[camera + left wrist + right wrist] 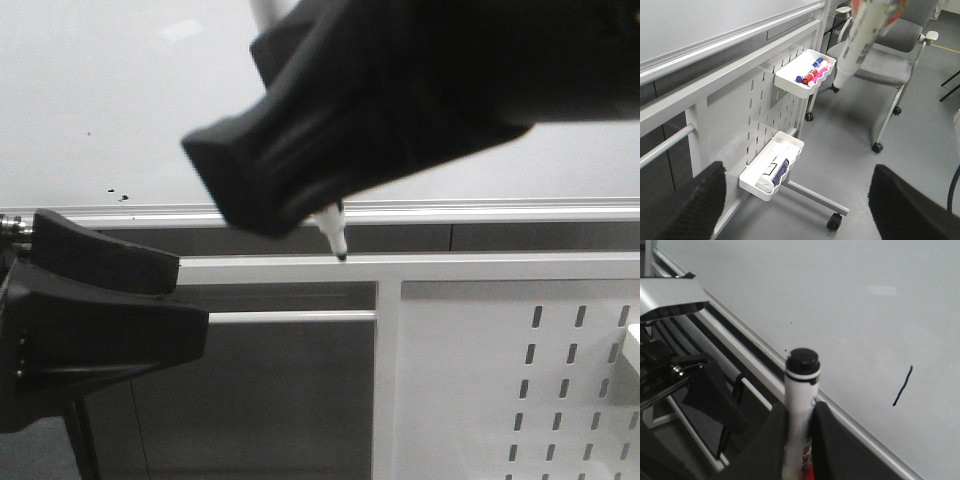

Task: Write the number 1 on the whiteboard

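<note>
**Stroke on the board, marker drawn away**

The right gripper [799,440] is clamped on a marker [801,390]; its two fingers press the barrel from both sides, and the black end of the marker shows above them. In the front view the same gripper [300,215] fills the top of the picture and the marker tip [340,250] points down, in front of the silver rail [520,212], not touching the board as far as I can see.

The number 1 [903,386] is already on the whiteboard [840,300]: a thin, slightly slanted black line, to the right of the marker and well apart from it. So I judge the writing step is done, and what remains is to take the marker away or put it down. That move asks for a steady retreat, without brushing the board.

The left gripper [800,210] stands low on the left with fingers wide apart, holding nothing. Beyond it are two trays [805,75] on the perforated panel [765,100].
</note>
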`<state>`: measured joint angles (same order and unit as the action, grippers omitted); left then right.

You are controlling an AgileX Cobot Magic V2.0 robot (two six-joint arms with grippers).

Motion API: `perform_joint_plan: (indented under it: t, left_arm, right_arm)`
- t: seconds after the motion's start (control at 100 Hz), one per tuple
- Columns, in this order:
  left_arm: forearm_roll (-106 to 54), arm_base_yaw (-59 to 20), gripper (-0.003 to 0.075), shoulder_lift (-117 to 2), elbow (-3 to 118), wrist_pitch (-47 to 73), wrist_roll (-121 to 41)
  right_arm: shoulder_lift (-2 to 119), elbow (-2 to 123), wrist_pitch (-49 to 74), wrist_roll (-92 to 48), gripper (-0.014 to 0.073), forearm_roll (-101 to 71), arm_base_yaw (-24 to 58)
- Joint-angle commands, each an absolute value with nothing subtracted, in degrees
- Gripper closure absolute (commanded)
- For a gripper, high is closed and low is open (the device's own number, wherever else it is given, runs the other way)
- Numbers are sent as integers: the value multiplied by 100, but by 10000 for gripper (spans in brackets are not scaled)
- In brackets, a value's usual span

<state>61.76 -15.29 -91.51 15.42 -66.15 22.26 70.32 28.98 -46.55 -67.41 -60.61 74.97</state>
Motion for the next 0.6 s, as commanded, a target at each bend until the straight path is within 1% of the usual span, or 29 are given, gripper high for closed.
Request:
perform_joint_plan:
  t: [0.0, 0.09, 0.32, 0.59]
  left_arm:
    - [6050, -1519, 213, -8972, 1592, -7727, 2160]
    - [6050, -1519, 227, -8972, 1592, -7727, 2040]
    - [6040, -1519, 227, -8972, 1592, -7727, 2019]
    - [5751, -1519, 227, -8972, 1592, -7727, 1817]
  right_arm:
    - [6879, 3020, -4720, -6690, 664, -6115, 7489]
    - [6853, 3020, -4597, -6417, 664, -6137, 7489]
    - [6686, 3020, -4316, -6011, 664, -6251, 7489]
    - [6615, 3008, -4165, -5991, 664, -6855, 7469]
